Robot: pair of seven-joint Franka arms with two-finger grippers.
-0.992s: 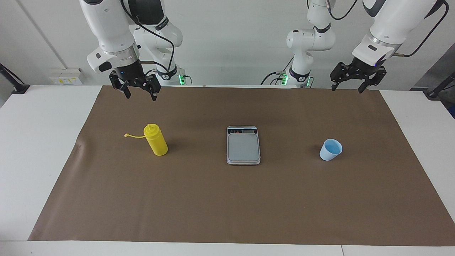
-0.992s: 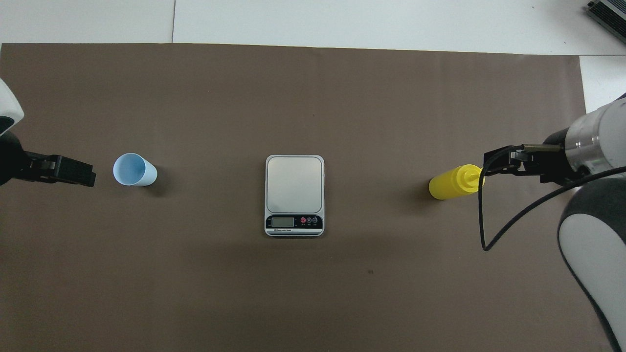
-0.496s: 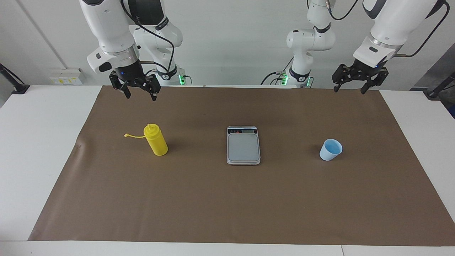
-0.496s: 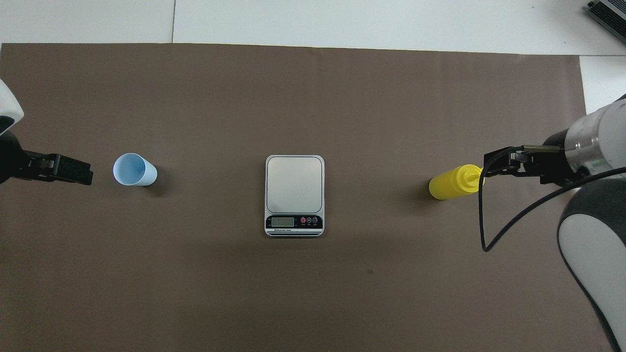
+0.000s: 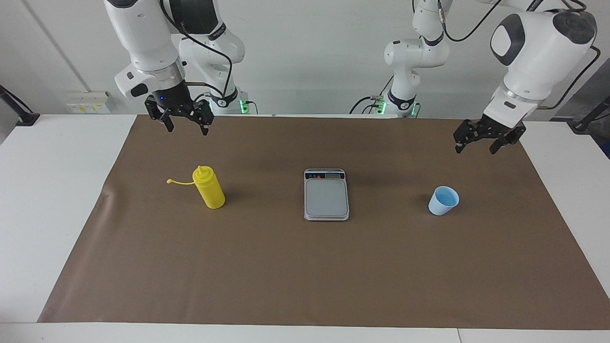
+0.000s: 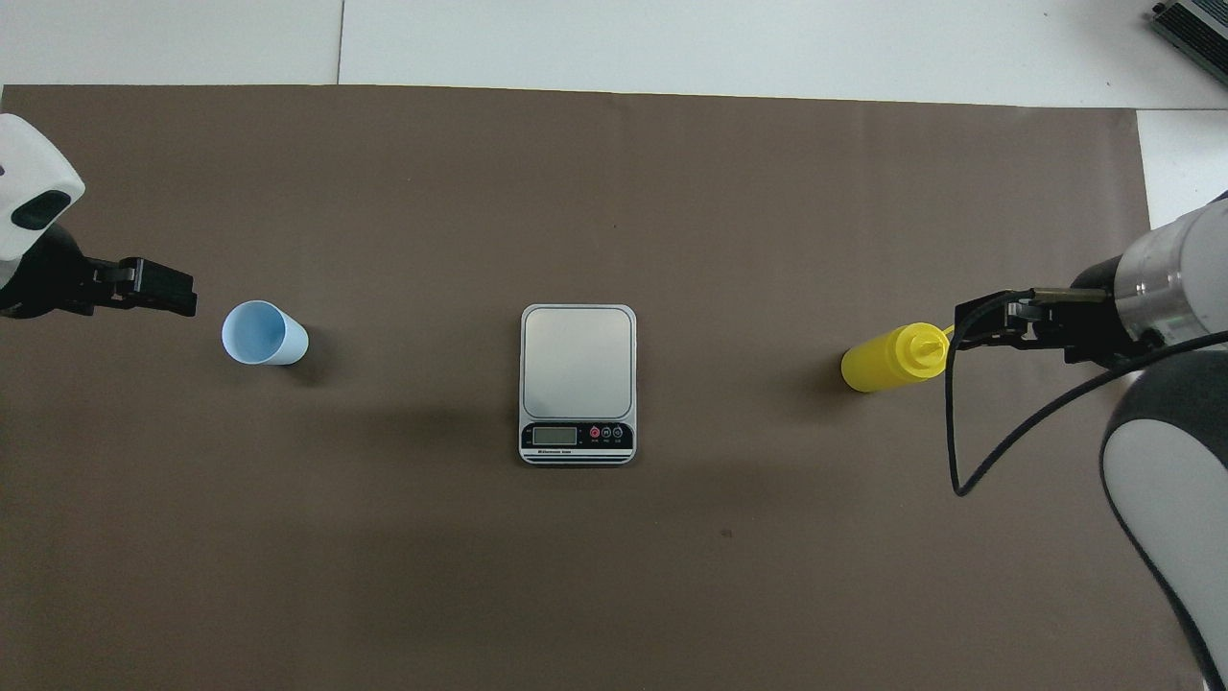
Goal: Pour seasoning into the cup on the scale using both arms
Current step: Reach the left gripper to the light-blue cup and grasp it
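Observation:
The yellow seasoning bottle [image 5: 209, 191] [image 6: 887, 358] stands upright on the brown mat toward the right arm's end, its cap strap hanging off to the side. The silver scale [image 5: 326, 196] [image 6: 578, 369] lies at the mat's middle, its plate bare and its display end nearest the robots. The light-blue cup [image 5: 443, 201] [image 6: 261, 333] stands on the mat toward the left arm's end. My right gripper [image 5: 188, 130] [image 6: 980, 331] hangs open in the air above the mat near the bottle, holding nothing. My left gripper [image 5: 475, 150] [image 6: 165, 291] hangs open above the mat near the cup, also holding nothing.
The brown mat [image 5: 305, 276] covers most of the white table [image 5: 52, 190]. A dark device [image 6: 1194, 29] sits at the table's corner farthest from the robots on the right arm's end. A socket strip [image 5: 88, 101] is on the wall.
The left arm has swung down and forward, lowering its open gripper toward the cup. The right gripper has barely shifted. Bottle, scale and cup have not moved.

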